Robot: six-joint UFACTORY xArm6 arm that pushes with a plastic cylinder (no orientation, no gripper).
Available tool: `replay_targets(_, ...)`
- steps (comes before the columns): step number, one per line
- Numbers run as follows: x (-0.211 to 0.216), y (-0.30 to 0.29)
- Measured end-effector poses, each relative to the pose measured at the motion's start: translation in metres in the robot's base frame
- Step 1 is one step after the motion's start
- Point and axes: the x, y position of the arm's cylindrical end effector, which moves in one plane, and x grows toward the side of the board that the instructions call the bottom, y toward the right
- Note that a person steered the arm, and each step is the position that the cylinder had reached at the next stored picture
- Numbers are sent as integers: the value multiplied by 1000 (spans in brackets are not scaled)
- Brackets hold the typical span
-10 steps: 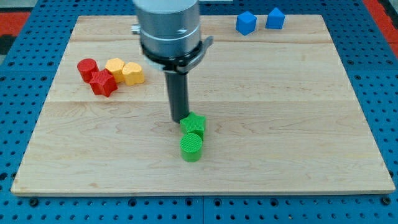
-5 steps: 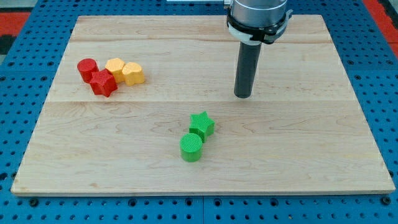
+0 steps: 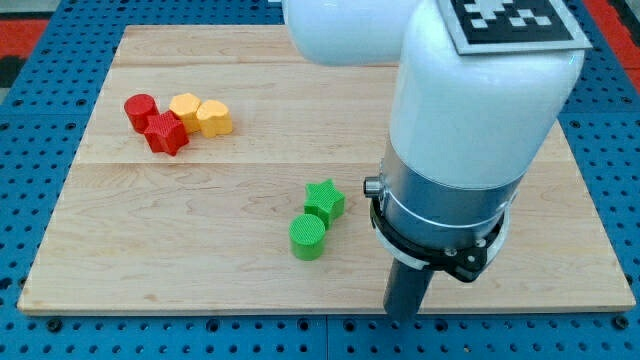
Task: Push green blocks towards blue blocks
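Note:
A green star block (image 3: 325, 199) lies near the board's middle, touching a green cylinder (image 3: 308, 238) just below and left of it. My tip (image 3: 402, 319) is at the board's bottom edge, below and to the right of both green blocks, well apart from them. The blue blocks do not show; the white arm (image 3: 470, 90) covers the board's top right, where they lay in the earlier frames.
A red cylinder (image 3: 141, 110), a red star block (image 3: 167, 133) and two yellow blocks (image 3: 185, 106) (image 3: 214, 118) cluster at the board's upper left. The wooden board (image 3: 150, 230) lies on a blue pegboard surface (image 3: 30, 150).
My tip left the green star, swung to the upper right, then came down to the board's bottom edge at the right. The green star shifted slightly right. The arm now hides the blue blocks.

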Motion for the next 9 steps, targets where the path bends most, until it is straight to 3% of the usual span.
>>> replay_targets(2, -14, -101)
replay_targets(9, -103, -85)
